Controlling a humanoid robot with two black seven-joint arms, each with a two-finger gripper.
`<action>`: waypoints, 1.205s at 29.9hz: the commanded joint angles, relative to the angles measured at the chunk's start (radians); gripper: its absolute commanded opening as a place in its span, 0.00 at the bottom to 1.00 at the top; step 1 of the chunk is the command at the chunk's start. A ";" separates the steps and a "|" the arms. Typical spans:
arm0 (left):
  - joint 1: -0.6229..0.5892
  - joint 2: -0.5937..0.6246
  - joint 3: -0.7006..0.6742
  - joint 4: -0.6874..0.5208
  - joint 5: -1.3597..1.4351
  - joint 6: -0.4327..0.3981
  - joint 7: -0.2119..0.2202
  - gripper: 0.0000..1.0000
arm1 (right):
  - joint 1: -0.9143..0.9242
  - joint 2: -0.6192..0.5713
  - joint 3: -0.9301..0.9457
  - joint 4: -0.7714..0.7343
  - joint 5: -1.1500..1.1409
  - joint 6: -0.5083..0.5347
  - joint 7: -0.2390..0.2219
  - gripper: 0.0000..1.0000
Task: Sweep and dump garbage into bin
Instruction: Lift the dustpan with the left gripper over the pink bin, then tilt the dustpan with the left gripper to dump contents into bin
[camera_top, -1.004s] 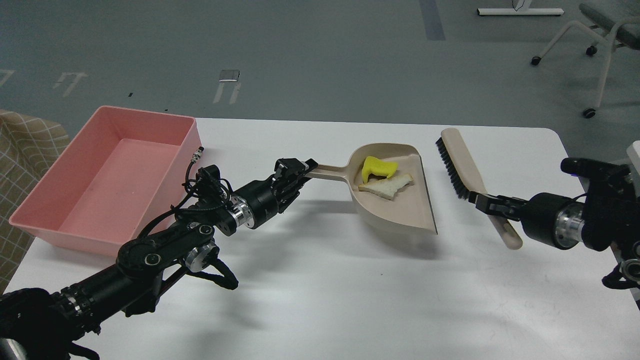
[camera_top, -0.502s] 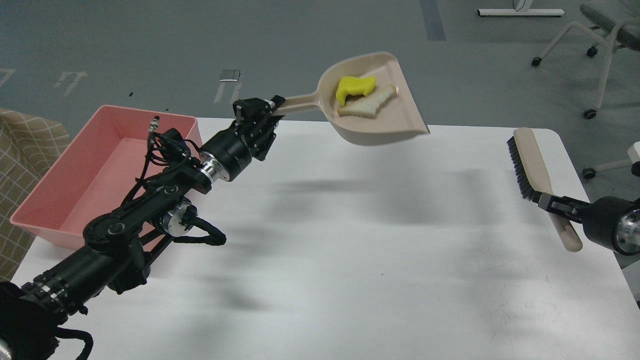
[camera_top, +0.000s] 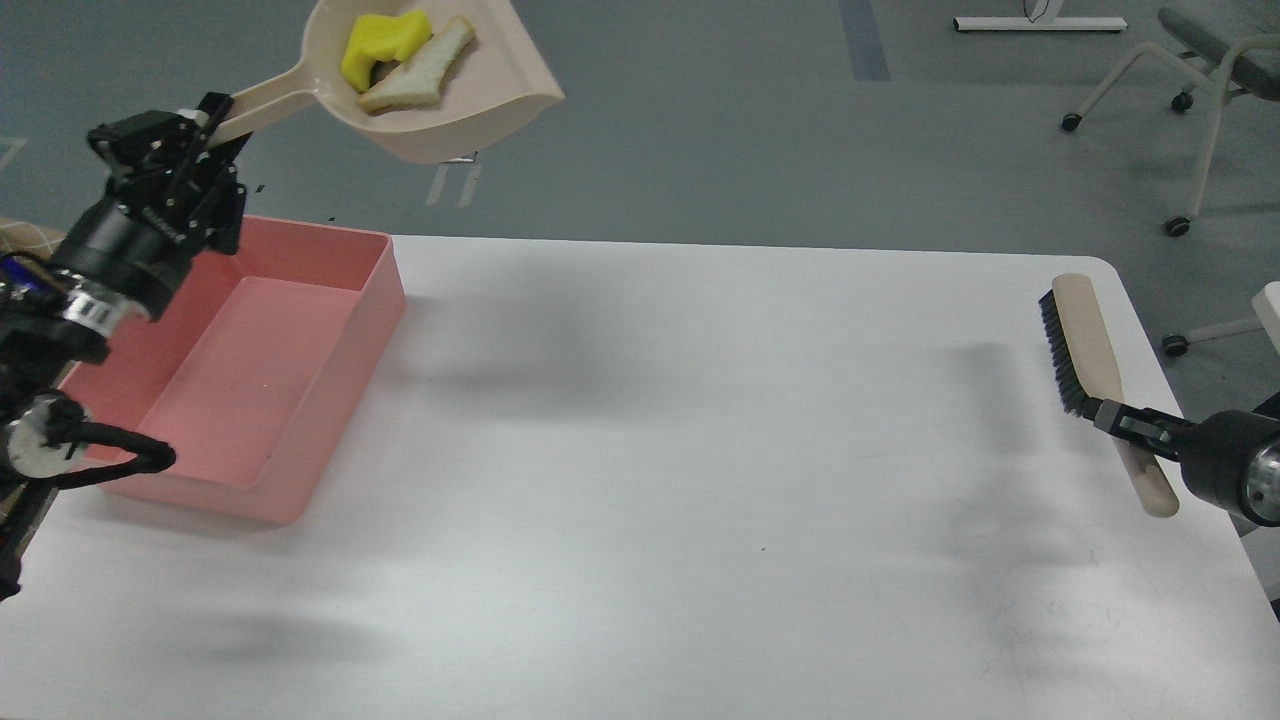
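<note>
Since half a second ago your left end effector (camera_top: 205, 125), clamped on the beige long-handled plastic dustpan (camera_top: 440, 90), swung it toward the shallow pink plastic bin (camera_top: 330, 330); yellow sponge scrap (camera_top: 380, 45) and tan strip (camera_top: 420, 70) ride inside, so sweeping's done, dumping's left. Right end effector (camera_top: 1125, 420) grips the black-bristled brush (camera_top: 1080, 345).

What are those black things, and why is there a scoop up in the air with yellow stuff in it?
You are looking out of a robot's head, down at its white table. The black things are its two arms. Each one ends in small jaws that pinch.

The left gripper pinches the handle of a beige dustpan, that's the scoop, and holds it high above the table. Inside lie a yellow spongy scrap and a pale flat strip. That's the garbage.

The right gripper pinches a brush with black bristles near the table's right edge.

The pink tub on the left is the bin. Nothing shows inside it yet.
</note>
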 joint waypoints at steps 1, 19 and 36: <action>0.089 0.118 -0.031 0.004 -0.002 -0.051 -0.004 0.00 | 0.000 0.000 0.000 0.001 0.000 -0.003 0.002 0.00; 0.289 0.536 -0.027 0.093 0.031 -0.153 -0.061 0.00 | -0.022 -0.007 0.003 0.003 0.001 -0.043 0.059 0.00; 0.255 0.673 -0.025 0.155 0.351 -0.154 -0.061 0.00 | -0.106 0.039 0.003 0.018 0.001 -0.129 0.077 0.00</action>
